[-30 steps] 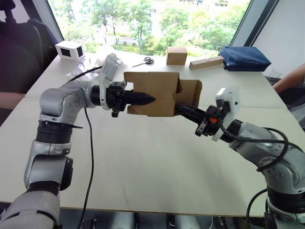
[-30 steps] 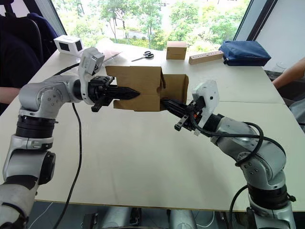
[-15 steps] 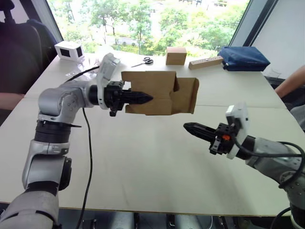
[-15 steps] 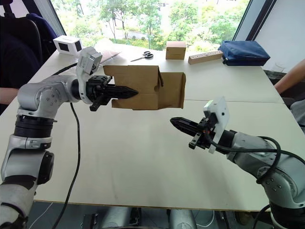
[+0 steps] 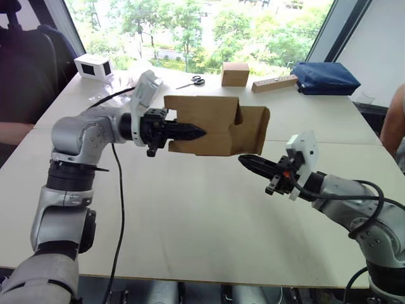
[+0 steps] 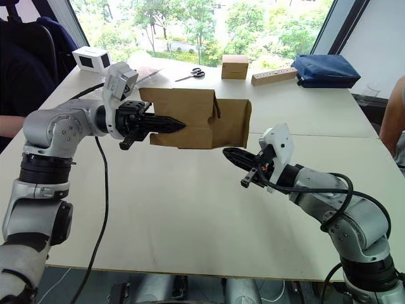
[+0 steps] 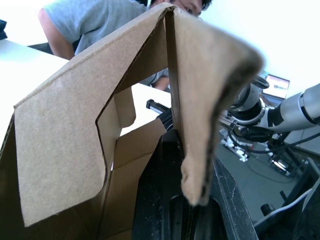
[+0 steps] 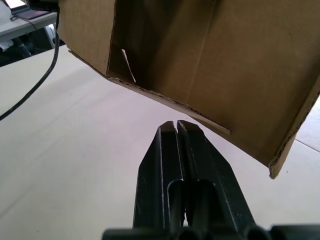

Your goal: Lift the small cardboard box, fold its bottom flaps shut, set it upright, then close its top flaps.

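The small cardboard box [image 5: 205, 120] hangs in the air above the white table [image 5: 190, 209], lying on its side. My left gripper [image 5: 195, 132] is shut on one of its walls, and the left wrist view shows that cardboard wall [image 7: 195, 100] pinched between the fingers [image 7: 167, 200]. Flaps [image 5: 254, 130] at the box's right end stand open; I cannot tell whether they are the top or the bottom ones. My right gripper [image 5: 244, 160] is shut and empty. Its tip sits just under the lower edge of the open end [image 8: 200, 65], apart from it.
At the table's far edge stand a white box with a dark face [image 5: 93, 66], scissors [image 5: 192, 81], a cube-like brown box [image 5: 235, 73], a wooden block [image 5: 273, 83] and a blue bag [image 5: 324, 77]. A person's arm [image 5: 393, 120] shows at the right edge.
My right gripper pulled out of the box's open end, dropped low to the right, then came back up and left to just under the flaps. The left gripper kept the box nearly still.
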`<state>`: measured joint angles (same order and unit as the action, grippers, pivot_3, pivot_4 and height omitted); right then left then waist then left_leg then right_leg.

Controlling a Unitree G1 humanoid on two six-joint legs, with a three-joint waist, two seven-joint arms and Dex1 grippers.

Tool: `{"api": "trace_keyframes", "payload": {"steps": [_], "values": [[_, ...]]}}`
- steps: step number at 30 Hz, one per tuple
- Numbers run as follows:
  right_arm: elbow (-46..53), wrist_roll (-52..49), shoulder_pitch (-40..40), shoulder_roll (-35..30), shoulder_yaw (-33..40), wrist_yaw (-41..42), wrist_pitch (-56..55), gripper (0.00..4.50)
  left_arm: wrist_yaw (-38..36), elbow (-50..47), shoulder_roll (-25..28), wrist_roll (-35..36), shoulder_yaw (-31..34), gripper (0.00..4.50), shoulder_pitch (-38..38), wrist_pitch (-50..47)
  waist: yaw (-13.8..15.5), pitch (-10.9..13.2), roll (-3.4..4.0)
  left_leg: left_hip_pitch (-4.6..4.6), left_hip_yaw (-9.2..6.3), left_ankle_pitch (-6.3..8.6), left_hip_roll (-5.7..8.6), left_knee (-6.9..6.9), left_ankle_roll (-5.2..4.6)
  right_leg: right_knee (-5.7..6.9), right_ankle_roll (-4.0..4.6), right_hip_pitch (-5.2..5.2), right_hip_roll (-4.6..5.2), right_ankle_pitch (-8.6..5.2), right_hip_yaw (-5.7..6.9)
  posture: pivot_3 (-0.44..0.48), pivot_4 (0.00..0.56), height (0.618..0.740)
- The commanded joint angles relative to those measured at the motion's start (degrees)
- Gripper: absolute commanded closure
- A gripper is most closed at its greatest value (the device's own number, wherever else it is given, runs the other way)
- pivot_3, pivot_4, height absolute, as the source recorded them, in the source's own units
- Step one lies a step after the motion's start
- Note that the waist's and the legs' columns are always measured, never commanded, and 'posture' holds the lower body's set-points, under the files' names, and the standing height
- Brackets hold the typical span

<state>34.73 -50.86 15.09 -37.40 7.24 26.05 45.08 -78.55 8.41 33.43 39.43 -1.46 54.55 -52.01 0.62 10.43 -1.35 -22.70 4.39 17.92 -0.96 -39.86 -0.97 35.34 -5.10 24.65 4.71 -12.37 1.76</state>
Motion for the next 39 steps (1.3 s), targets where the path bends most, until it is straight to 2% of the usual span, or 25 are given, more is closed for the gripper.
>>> {"api": "trace_keyframes", "payload": {"steps": [1,10,20,27,30,35,39], "values": [[0.6,-1.5,1.8,1.1,1.5,-0.2,-0.7,4.45,-0.2,-2.1,0.3,1.2,0.3,4.50,0.0,0.0,0.0,0.0,0.00,0.00,0.00,0.00,0.00,0.00,0.00,0.00,0.00,0.00,0.00,0.00,0.00,0.000,0.150,0.740],[0.6,-4.1,3.9,3.0,1.7,-0.3,-0.4,4.45,0.4,-3.4,0.1,1.4,0.3,4.50,-1.1,-0.6,0.0,0.0,0.00,0.00,0.00,0.00,-0.01,0.00,0.00,0.01,0.00,0.00,0.00,0.00,0.00,0.000,0.150,0.740],[-0.2,-3.2,5.9,4.5,-1.5,0.2,-0.6,4.45,1.0,-4.1,-0.6,1.8,0.5,4.50,-1.0,-1.1,0.0,0.0,0.01,0.00,0.00,0.00,-0.01,0.00,0.00,0.01,0.00,0.00,0.00,0.00,0.00,0.000,0.150,0.740],[-0.1,-3.4,7.3,3.8,-1.3,0.2,0.2,4.45,0.9,-2.6,-0.1,0.8,0.8,4.50,-0.2,-0.1,0.0,0.0,0.01,0.00,0.00,0.00,-0.01,0.00,0.00,0.01,0.00,0.00,0.01,0.00,0.00,0.000,0.150,0.740],[0.5,-4.7,6.9,1.6,1.4,0.3,1.1,4.45,1.0,-1.6,0.2,0.4,1.2,4.50,0.3,0.6,0.0,0.0,0.01,0.00,0.00,0.00,-0.01,0.00,0.00,0.01,0.00,0.00,0.01,0.00,0.00,0.000,0.150,0.740],[0.8,-15.6,5.0,-4.7,11.3,0.3,4.9,4.45,0.5,-0.6,0.9,0.4,1.4,4.50,0.9,1.4,0.1,0.0,0.02,-0.04,-0.01,0.01,-0.01,-0.01,-0.01,-0.01,-0.01,0.00,0.04,0.01,0.01,0.000,0.150,0.740],[-1.8,-20.6,2.0,-6.6,18.2,-1.2,5.0,4.45,0.1,0.6,1.4,0.3,1.6,4.50,1.7,2.1,0.1,0.0,0.01,-0.02,-0.01,0.01,-0.02,-0.01,-0.02,0.00,-0.01,0.00,0.05,0.01,0.01,0.000,0.150,0.740]]}}
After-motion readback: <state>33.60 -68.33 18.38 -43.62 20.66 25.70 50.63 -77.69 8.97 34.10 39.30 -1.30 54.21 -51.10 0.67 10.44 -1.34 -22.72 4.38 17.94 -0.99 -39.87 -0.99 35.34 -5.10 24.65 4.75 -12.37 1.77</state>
